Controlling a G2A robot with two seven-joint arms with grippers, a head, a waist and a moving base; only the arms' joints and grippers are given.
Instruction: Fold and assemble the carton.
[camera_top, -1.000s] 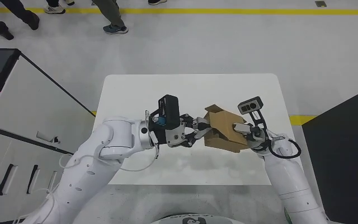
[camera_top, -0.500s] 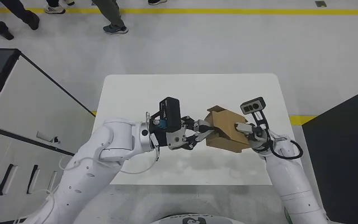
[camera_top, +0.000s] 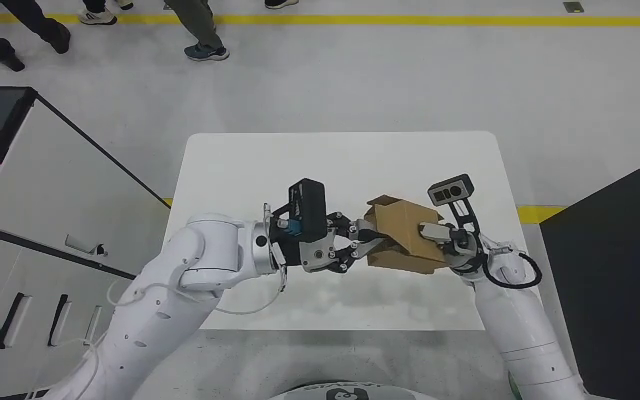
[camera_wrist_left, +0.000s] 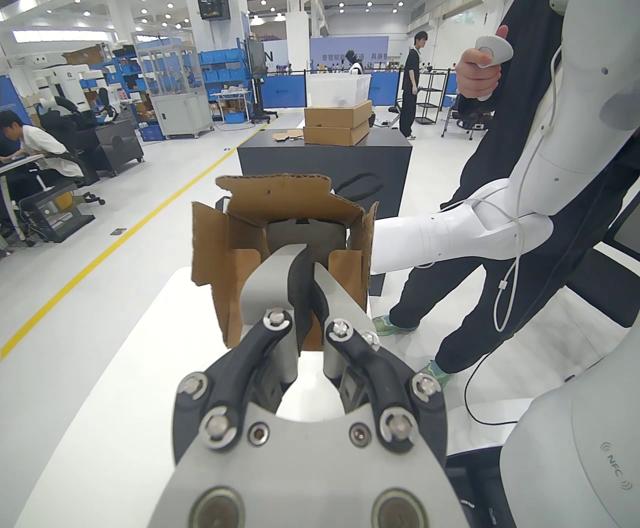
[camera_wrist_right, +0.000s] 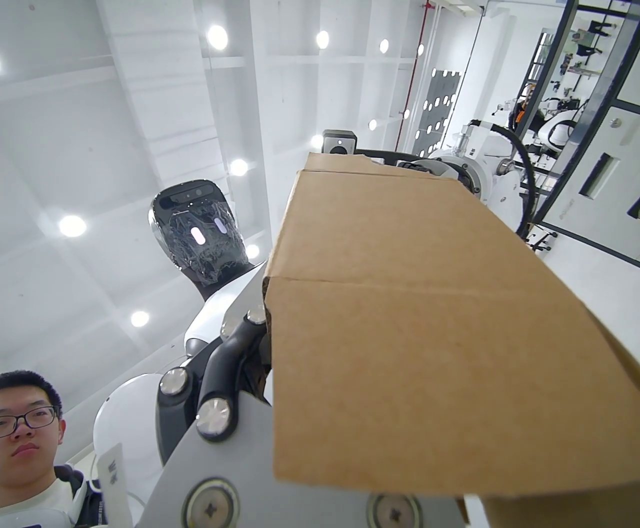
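A brown, partly folded carton is held above the white table between both arms. Its open end with loose flaps faces the left wrist. My left gripper is shut with its fingertips at that end, and no flap shows between the dark pads. My right gripper holds the opposite end. In the right wrist view a flat carton wall runs across that gripper, one finger lies against its edge, and the other finger is hidden behind the cardboard.
A dark cabinet stands off the table's right side and a black-edged unit off its left. Beyond the table end, a black stand carries finished cartons.
The left arm has edged toward the right arm, and the carton has turned slightly so that it lies more level between the two grippers. Both grippers are unchanged.
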